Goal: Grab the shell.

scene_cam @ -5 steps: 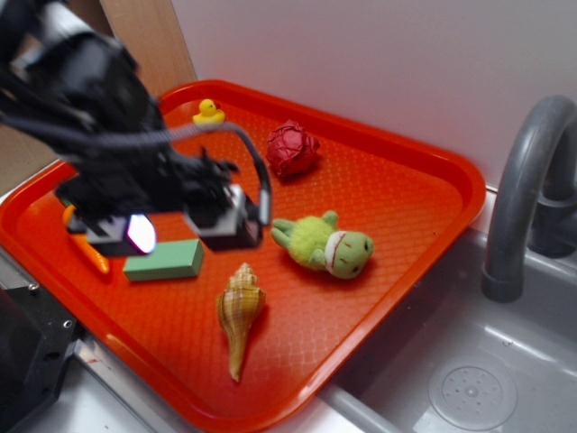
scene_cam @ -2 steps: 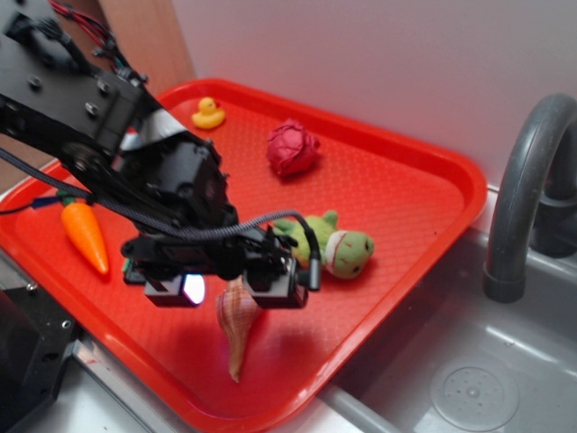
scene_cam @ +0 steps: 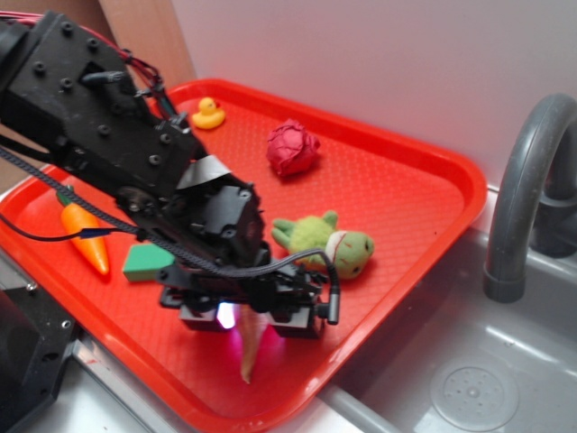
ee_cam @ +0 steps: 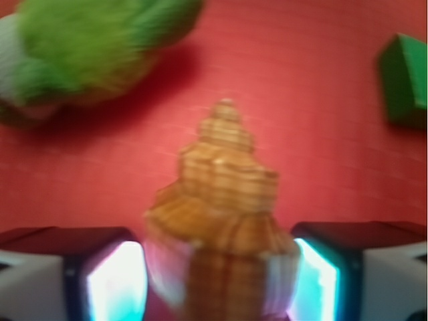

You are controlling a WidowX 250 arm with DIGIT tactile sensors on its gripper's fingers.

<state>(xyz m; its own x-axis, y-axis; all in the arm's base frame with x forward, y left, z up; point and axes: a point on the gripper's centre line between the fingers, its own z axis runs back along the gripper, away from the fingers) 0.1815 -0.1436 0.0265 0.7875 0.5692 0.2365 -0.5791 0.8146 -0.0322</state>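
Note:
The shell lies on the red tray near its front edge; in the exterior view only its pointed tail sticks out below the gripper. In the wrist view its tan, brown-striped spiral body fills the lower middle, spire pointing away. My gripper is lowered over the shell and open, with one lit finger pad on each side of the wide body. The pads stand close to the shell's sides; the picture is blurred, so contact cannot be told.
A green plush toy lies just behind the gripper. A green block and an orange carrot are to the left. A yellow duck and a red crumpled ball sit at the back. A grey faucet and sink are on the right.
The gripper has moved from above the green block rightward and forward, then down, so that its fingers now straddle the shell. The shell has shifted slightly to the right.

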